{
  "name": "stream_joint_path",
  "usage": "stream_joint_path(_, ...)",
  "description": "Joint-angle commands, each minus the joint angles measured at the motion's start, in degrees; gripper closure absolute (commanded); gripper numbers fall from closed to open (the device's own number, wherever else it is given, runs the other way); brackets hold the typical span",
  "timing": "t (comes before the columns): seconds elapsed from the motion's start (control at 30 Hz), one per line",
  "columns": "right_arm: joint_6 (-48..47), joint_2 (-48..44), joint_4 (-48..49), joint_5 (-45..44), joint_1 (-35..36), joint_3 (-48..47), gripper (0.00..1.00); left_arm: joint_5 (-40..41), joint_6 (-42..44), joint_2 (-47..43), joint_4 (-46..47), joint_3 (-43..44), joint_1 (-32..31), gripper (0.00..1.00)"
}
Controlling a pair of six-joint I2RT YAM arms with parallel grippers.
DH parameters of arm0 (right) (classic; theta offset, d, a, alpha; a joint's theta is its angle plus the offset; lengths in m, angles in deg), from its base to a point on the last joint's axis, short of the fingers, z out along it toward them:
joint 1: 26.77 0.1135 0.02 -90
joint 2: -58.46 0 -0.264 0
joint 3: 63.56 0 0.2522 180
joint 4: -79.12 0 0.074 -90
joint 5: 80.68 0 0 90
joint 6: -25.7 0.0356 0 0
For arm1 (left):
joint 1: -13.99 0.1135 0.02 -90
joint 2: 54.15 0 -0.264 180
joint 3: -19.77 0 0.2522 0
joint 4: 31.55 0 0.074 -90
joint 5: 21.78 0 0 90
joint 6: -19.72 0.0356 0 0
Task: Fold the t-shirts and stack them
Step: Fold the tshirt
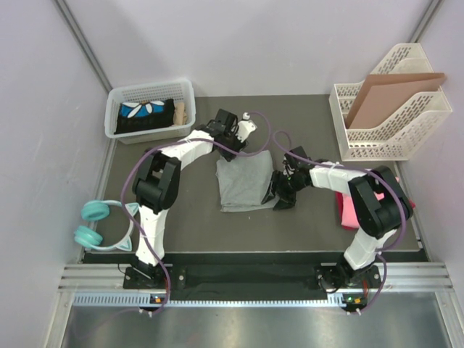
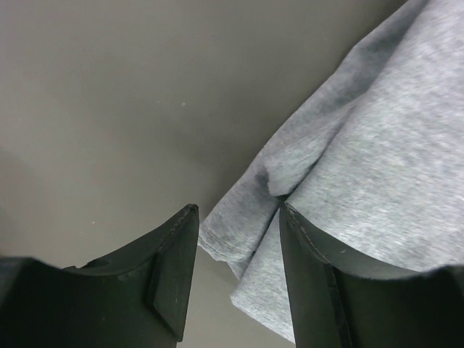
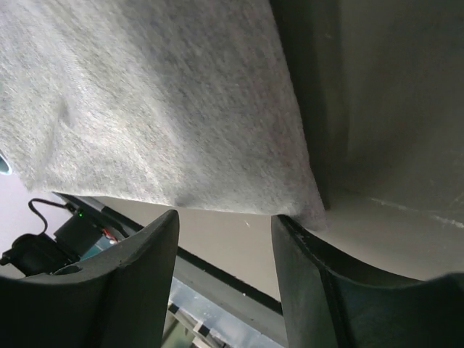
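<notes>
Over the dark desk [image 1: 181,217], from the top camera, saw a heather grey t-shirt [image 1: 245,185] lying mid-desk as a rumpled, roughly square fold. Found the left claw [image 1: 235,145] at its far left corner and the right claw [image 1: 279,194] at its near right corner, both too small there to judge. Caught only a sliver of the pink t-shirts [image 1: 348,212] at the right edge, mostly hidden behind the right arm. Noted a white lattice basket [image 1: 148,87] with dark contents hard to identify, teal headphones [image 1: 98,225], and a perforated file rack [image 1: 391,141] holding a flat brown cardboard sheet [image 1: 391,94].

Through the left wrist camera, saw soft mottled knit with a hemmed edge lying between matte black jaws, spread and not clamped. Lost the rest of the cloth past the frame.

Through the right wrist camera, saw blurred grey fabric, its corner just above spread jaws, gripping nothing.
</notes>
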Motion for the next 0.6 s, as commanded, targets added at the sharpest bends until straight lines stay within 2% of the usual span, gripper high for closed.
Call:
stream_joint_path(0.0,0.27,-0.01,0.43,-2.42,0.22,0.13,0.46,-0.68,-0.78,1.35,0.95,1.17,1.01,0.46)
stream_joint_path(0.3,-3.42,8.08,-1.58,-3.56,-3.47,-6.19,0.55,-0.41,1.15,-2.07,0.95,-7.00,1.62,0.48)
stream_joint_path(0.4,-5.79,10.36,-4.74,-5.05,-5.75,-10.15,0.60,-0.06,1.59,-3.91,0.16,-9.46,1.62,0.47)
stream_joint_path(0.57,-10.54,13.45,-10.28,-7.42,-10.23,-17.18,0.60,-1.55,1.77,-9.18,-2.64,-13.86,1.53,0.47)
